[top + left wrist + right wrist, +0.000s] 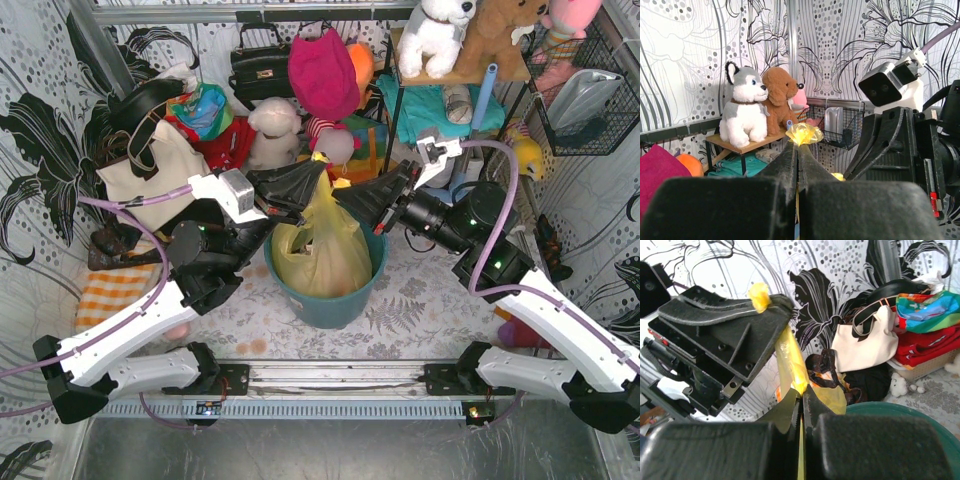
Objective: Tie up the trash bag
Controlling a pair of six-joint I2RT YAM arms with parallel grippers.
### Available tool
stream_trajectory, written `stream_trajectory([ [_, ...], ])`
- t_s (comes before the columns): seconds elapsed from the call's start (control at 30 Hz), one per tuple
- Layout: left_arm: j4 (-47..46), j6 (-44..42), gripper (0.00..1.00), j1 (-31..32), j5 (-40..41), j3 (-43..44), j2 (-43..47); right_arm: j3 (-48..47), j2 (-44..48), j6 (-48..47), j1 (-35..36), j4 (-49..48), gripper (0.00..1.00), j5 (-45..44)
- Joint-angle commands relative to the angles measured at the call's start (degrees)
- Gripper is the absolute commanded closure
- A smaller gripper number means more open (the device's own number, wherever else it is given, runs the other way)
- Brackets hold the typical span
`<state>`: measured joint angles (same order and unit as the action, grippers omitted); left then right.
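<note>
Trash bag (318, 245) sits in the teal bin (330, 308) on the table (420, 290). Its neck is drawn up above the rim, and we see no knot yet. Both arms meet over it. Left hand (796, 148) is clenched on a strip of the yellow film, with a small tuft (804, 134) poking past its tips. Right hand (801, 396) is clenched too, pinching another strip of the trash bag lower down, just beside the left hand.

Risks, big to small, our judgement only:
- **Bin:** it looks light and the bag hangs inside it. A hard upward pull could lift or tip it toward the clutter behind.
- **Bag:** the film is thin and looks taut between the two hands. Pulling them apart could stretch or tear it before any knot forms.
- **Hands:** they are near touching. Crossing one over the other for the knot could knock fingers together or snag the purple cable (505, 195).
- **Tuft:** the left hand holds very little plastic. A small slip and that strip drops back into the bin.

Writing: none we can read.
- The cream tote (150, 175), the husky plush (745, 112) and the patterned walls show no legible label or brand.
- The red patch (934, 204) on the right arm's body is too small to make out.
</note>
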<state>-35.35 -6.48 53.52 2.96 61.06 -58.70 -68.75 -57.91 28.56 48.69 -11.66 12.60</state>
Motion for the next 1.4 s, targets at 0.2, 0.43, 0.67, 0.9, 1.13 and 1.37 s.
stream_trajectory([
  [0.2,1.99,-0.55,1.0,-0.17,0.39,2.49,-0.16,-5.62,-4.11,1.0,0.27,5.28,1.0,12.85],
  [0.43,1.63,-0.38,1.0,-0.24,0.78,1.93,-0.19,-5.57,-2.98,0.68,0.27,9.83,1.0,10.75],
  [0.67,2.19,-0.2,1.0,-0.17,2.72,2.05,-0.32,-7.31,-2.7,-0.93,0.27,10.06,1.0,10.77],
  [0.9,3.01,0.04,1.0,-0.17,2.59,2.39,-0.63,-10.54,-6.18,4.39,0.27,14.23,1.0,14.18],
  [1.13,3.77,-0.02,1.0,-0.17,1.96,2.64,-1.48,-7.51,-6.23,10.78,1.26,15.49,1.0,9.69],
  [1.37,4.12,-0.02,1.0,-0.17,1.89,2.71,-1.54,-5.28,-5.79,14.94,2.73,17.2,1.0,3.54],
])
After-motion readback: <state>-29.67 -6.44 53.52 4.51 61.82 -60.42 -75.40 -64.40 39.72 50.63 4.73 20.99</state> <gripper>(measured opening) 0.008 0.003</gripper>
